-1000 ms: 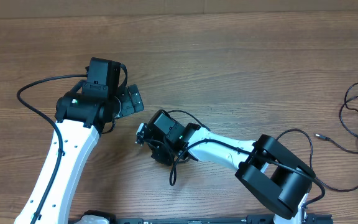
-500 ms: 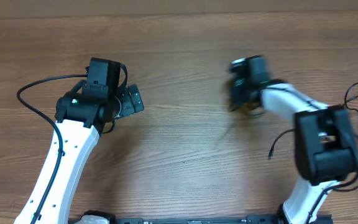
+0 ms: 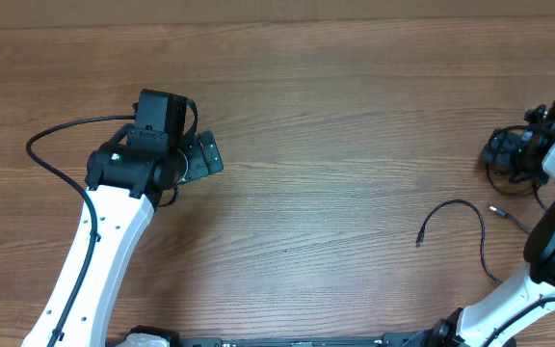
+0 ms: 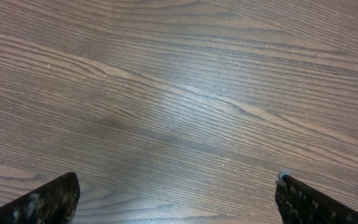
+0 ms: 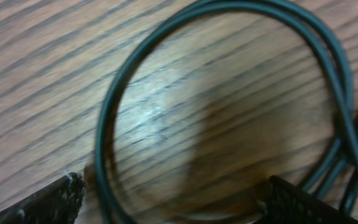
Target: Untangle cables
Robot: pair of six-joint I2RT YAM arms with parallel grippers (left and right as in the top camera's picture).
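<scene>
Under the right wrist, cables (image 5: 104, 124) loop between the parted right claw (image 5: 173, 182); left claw (image 4: 177, 177) gapes over table (image 4: 179, 93).

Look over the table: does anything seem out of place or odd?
Yes: the cables bunch in overlapping loops at the right edge of the table, one loop lying between the fingers of the open right hand. One loose cable end strays toward the middle.
</scene>
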